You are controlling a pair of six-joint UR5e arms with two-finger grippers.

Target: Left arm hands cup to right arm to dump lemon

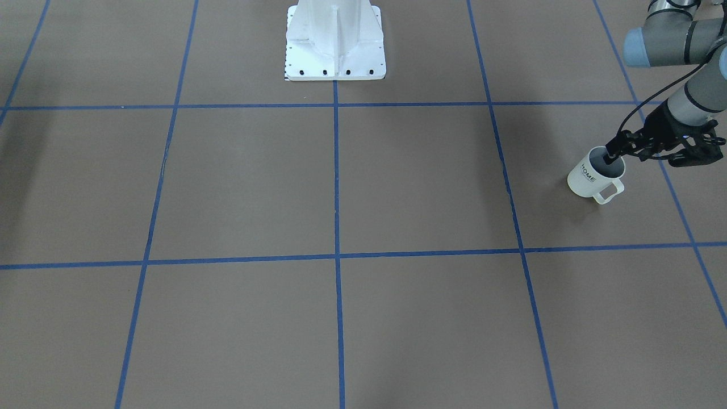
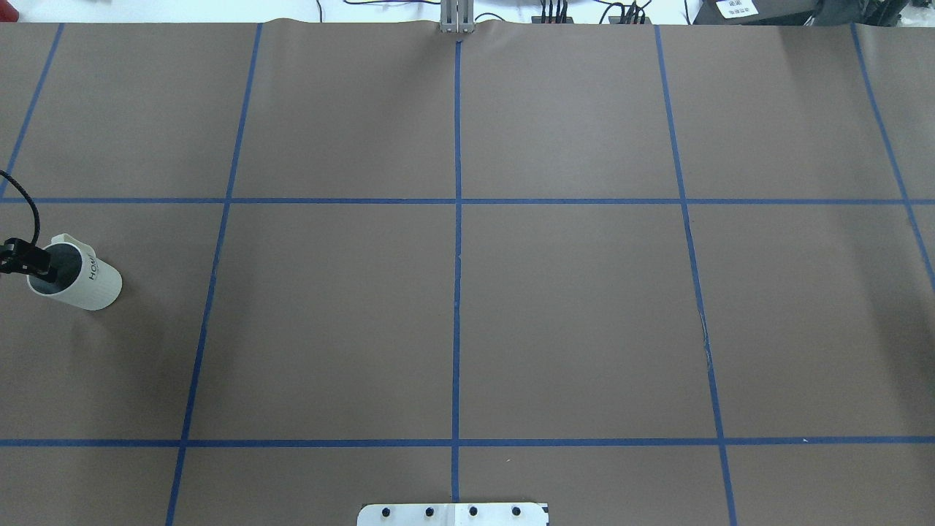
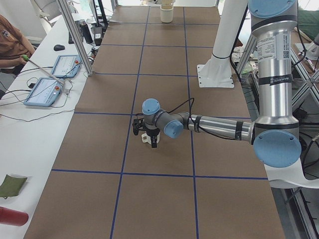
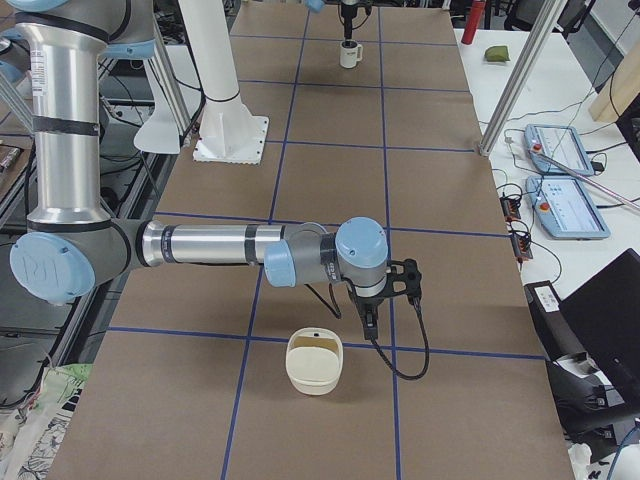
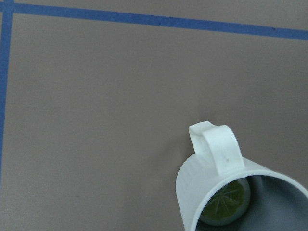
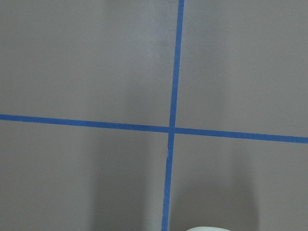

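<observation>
The left arm (image 3: pixel 219 127) stretches out low — wrist down, fingers (image 1: pixel 612 152) just starting to close on the cup (image 1: pixel 585 179) at its rim.

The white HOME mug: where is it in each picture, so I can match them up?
Front-facing: the mug is at the right edge, mid-height.
Overhead: far left, mid-height.
Exterior left: centre, mostly hidden behind the left arm.
Exterior right: top centre, small and far.
Left wrist: bottom right, with the lemon inside.
Right wrist: not in it.
Shared landmark: the white robot base, in all four exterior views.
</observation>
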